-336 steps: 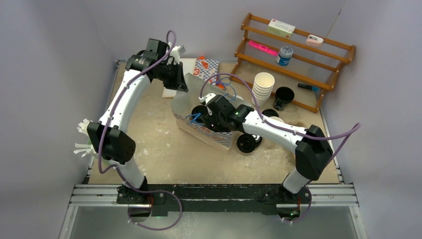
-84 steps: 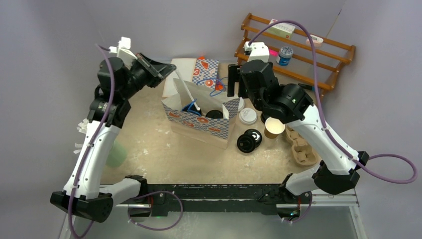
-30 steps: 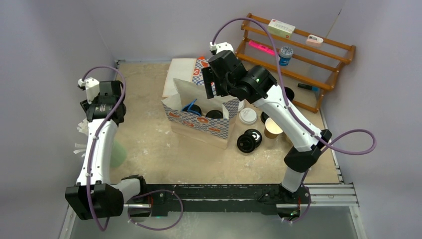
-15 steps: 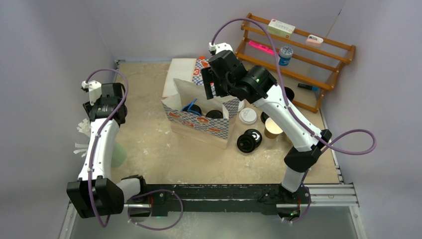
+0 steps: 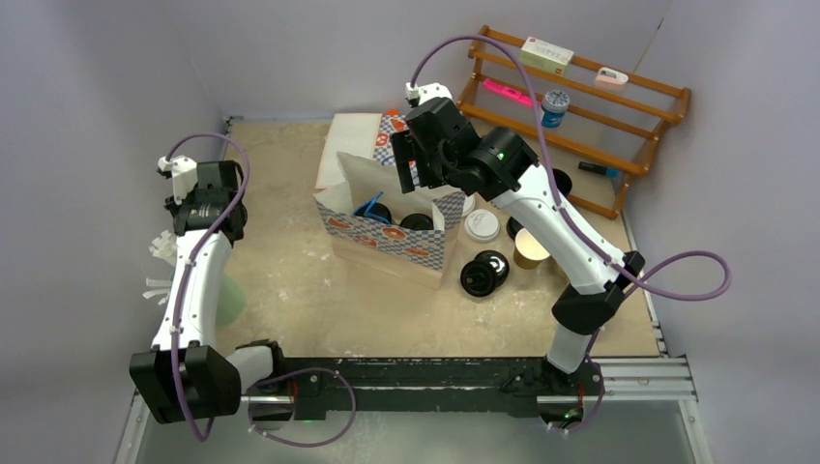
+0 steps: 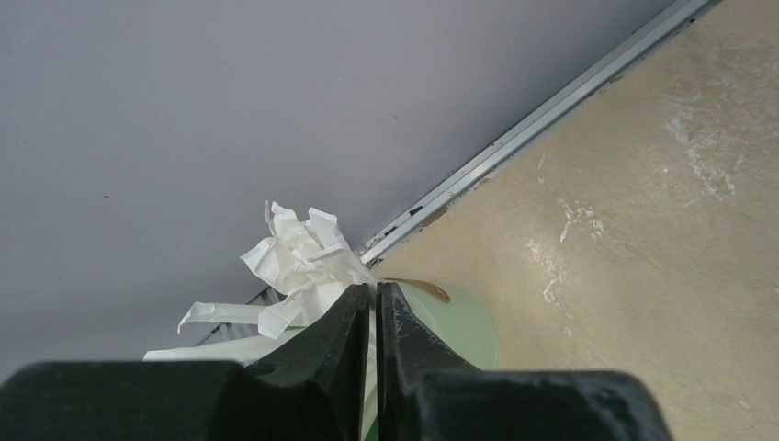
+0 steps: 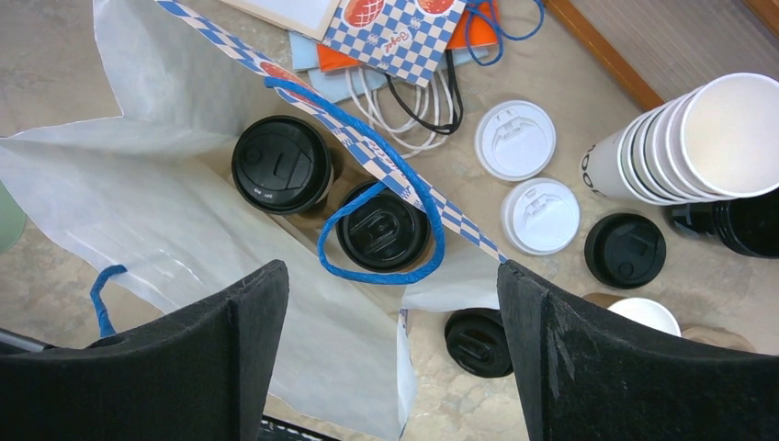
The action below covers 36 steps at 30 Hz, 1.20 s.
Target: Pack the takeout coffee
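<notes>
Standing beneath right tool [image 7: 390, 276]: takeout coffee [image 7: 280, 165]

Takeout coffee cups [image 7: 280, 165]: two, black-lidded, both inside the open bag [image 7: 138, 230].
Open bag: one.
Folded bags [image 7: 395, 28]: one flat pile at the open bag's 12 o'clock, number unclear.
Loose white lids [image 7: 514, 140]: two.
Loose black lids [image 7: 626, 250]: at least two.
Single lidless cup [image 7: 643, 314]: one.
White cup stack [image 7: 680, 138]: one, several nested.
Green cup [image 5: 228, 300]: one, at the counter's [image 5: 290, 290] 9 o'clock.
Wooden rack [image 5: 656, 145]: one, holding five small items.
</notes>
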{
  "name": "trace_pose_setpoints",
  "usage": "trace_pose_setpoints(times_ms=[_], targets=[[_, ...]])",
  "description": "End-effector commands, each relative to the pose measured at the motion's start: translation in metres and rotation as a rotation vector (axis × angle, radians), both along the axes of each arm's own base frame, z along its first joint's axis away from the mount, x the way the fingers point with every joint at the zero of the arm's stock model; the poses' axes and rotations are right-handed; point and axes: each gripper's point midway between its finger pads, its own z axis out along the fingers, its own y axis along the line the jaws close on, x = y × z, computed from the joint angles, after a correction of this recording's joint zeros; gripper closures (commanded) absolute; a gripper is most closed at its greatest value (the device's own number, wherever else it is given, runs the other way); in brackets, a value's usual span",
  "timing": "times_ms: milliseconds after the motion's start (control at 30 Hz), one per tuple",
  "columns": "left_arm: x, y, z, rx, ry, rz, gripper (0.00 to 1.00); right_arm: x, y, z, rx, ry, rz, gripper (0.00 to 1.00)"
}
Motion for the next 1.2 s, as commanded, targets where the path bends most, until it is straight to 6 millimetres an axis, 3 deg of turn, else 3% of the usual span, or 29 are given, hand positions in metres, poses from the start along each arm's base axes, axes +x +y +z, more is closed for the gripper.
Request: trace_pose_setpoints(times_ms=[0, 67, 400, 533, 633, 867, 967, 1167], targets=[[-0.001, 0.006, 0.011, 0.030, -0.025, 0.034, 0.96, -0.004, -0.001, 0.008, 0.013, -0.012, 0.020, 0.15], [-0.001, 0.007, 0.015, 0.031, -0.035, 0.040, 1.00, -0.004, -0.001, 0.007, 0.010, -0.010, 0.020, 0.15], [-0.002, 0.009, 0.034, 0.039, -0.081, 0.086, 1.00, -0.004, -0.002, 0.006, 0.009, -0.010, 0.014, 0.15], [0.010, -0.002, 0.043, -0.047, -0.180, 0.055, 1.00, -0.005, -0.001, 0.004, 0.010, -0.003, 0.015, 0.15], [0.019, -0.012, 0.061, -0.112, -0.294, 0.025, 1.00, -0.005, -0.001, 0.003, 0.010, -0.001, 0.014, 0.15], [0.026, -0.027, 0.137, -0.163, -0.525, -0.052, 1.00, -0.006, -0.006, 0.006, 0.014, -0.013, 0.003, 0.15], [0.027, -0.038, 0.181, -0.188, -0.650, -0.134, 1.00, -0.006, -0.005, 0.007, 0.022, -0.017, 0.003, 0.15], [0.029, -0.092, 0.271, -0.279, -0.934, -0.495, 1.00, -0.001, -0.015, 0.014, 0.034, -0.070, -0.056, 0.15]])
